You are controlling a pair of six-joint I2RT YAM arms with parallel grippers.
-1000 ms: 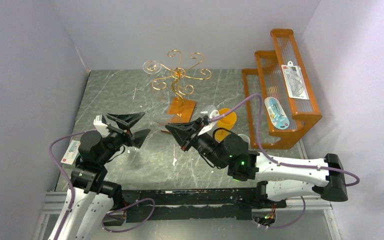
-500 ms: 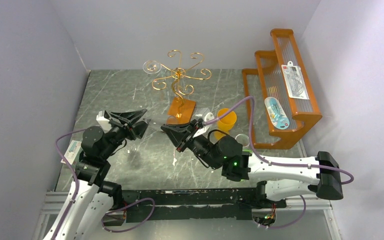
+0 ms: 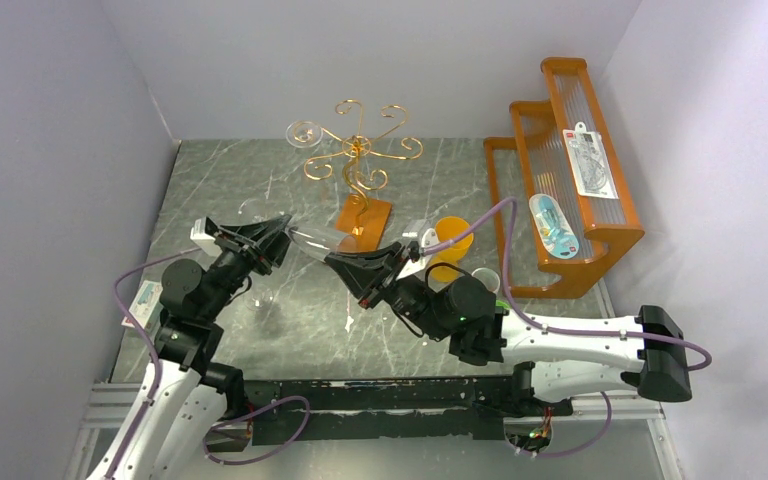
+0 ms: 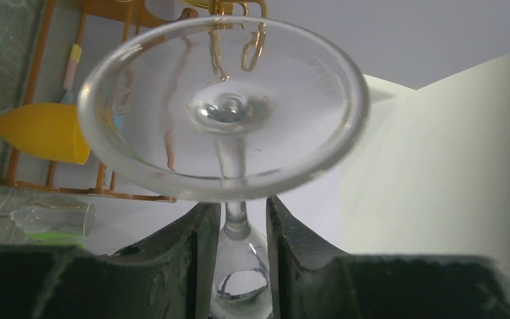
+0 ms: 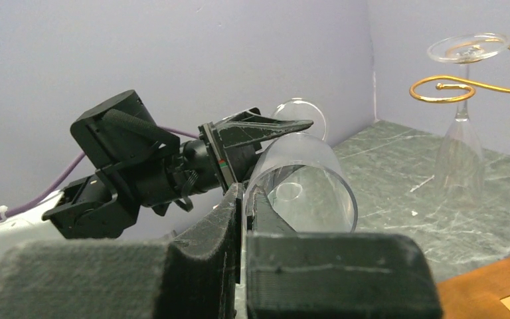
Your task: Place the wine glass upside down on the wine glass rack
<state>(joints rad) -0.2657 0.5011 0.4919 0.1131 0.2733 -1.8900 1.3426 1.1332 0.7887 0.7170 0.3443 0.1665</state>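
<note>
A clear wine glass [image 3: 310,241] lies on its side in the air between my two grippers, in front of the wine glass rack [image 3: 357,160]. My right gripper [image 3: 332,260] is shut on the rim of the bowl [image 5: 305,189], one finger inside and one outside [image 5: 246,191]. My left gripper [image 3: 278,236] is closing its fingers [image 4: 202,232] on both sides of the stem. The round foot [image 4: 226,106] fills the left wrist view. Another glass [image 5: 461,113] hangs upside down from a scroll arm of the rack [image 5: 451,86].
An orange stepped wooden shelf [image 3: 560,170] with packets stands at the right. A yellow cup [image 3: 453,240] and a small clear cup [image 3: 485,278] sit by it. The rack's wooden base [image 3: 368,215] lies just behind the held glass. A white packet [image 3: 144,300] lies at the left edge.
My left gripper has moved up to the glass's stem end and narrowed its wide-open fingers around it. The right gripper has kept its hold on the rim, shifting slightly left.
</note>
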